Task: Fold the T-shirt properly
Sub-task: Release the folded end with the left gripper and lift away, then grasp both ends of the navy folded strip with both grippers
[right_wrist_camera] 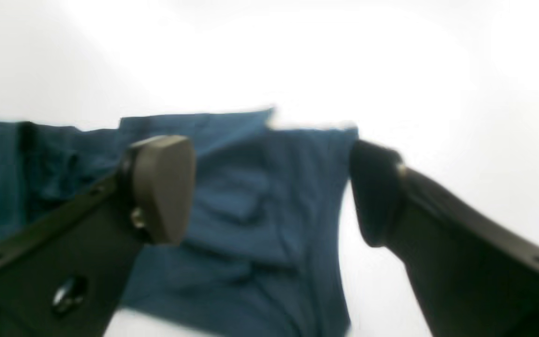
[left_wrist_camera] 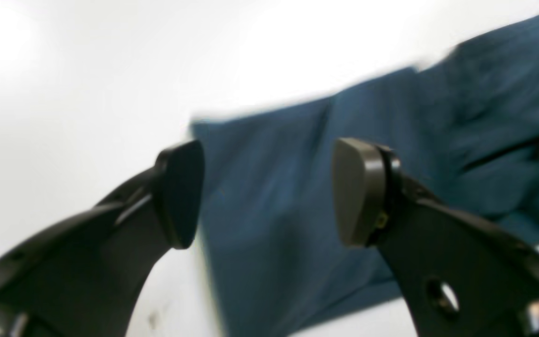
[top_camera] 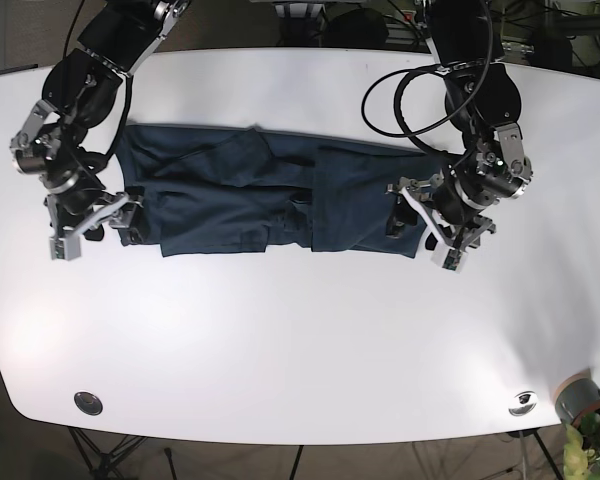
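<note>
Over T-shirt (top_camera: 270, 190) ends, both grippers gape.

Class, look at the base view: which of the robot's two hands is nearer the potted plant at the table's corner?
The left hand, at the T-shirt's right end; the plant sits below it, bottom right.

The left gripper (left_wrist_camera: 267, 192) hangs above the desk (left_wrist_camera: 73, 84) with its jaws wide apart and nothing between them. Under the gap lies the blue shirt (left_wrist_camera: 297, 187), blurred. Its corner sits just beside the left-hand jaw, its edge running down from there. Toward the upper right the cloth bunches into darker folds. The desk is white and glossy.
</note>
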Controlling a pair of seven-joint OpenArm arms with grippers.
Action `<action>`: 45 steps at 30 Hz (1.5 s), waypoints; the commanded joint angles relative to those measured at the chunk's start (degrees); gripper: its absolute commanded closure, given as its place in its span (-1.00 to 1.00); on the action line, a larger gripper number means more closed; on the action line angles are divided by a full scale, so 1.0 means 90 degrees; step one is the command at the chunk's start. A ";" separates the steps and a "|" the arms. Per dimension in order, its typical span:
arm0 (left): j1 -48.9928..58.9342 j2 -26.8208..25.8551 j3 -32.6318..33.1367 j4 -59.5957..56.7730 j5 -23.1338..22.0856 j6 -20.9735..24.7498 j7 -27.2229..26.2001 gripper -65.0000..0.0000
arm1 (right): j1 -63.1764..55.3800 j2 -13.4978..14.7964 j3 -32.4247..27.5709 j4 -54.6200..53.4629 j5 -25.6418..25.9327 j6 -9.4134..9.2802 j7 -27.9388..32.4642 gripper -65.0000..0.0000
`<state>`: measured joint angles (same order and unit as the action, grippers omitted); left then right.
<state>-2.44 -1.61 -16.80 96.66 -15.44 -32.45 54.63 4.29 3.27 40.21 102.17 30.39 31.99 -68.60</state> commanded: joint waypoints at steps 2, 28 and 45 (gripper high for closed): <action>-0.0428 -0.0061 -0.0161 -0.0420 -0.0106 -0.0063 -0.0126 -0.22 | 0.0084 0.0306 0.0285 -0.0397 0.0613 -0.0004 0.0037 -0.56; -0.0330 -0.0461 -0.0170 -0.0694 -0.0116 -0.0063 -0.1425 -0.22 | -0.0336 0.0687 0.0470 -0.2390 0.1248 -0.0023 0.0027 -0.55; 0.0334 -0.0422 -0.0131 -0.0469 -0.0116 -0.0072 -0.1425 -0.22 | -0.0375 0.0033 -0.0614 -0.2371 0.1248 -0.0033 0.0066 -0.55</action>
<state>1.56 -4.97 -17.93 92.99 -15.46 -32.88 42.85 0.69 3.77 34.79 80.51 42.50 32.01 -66.48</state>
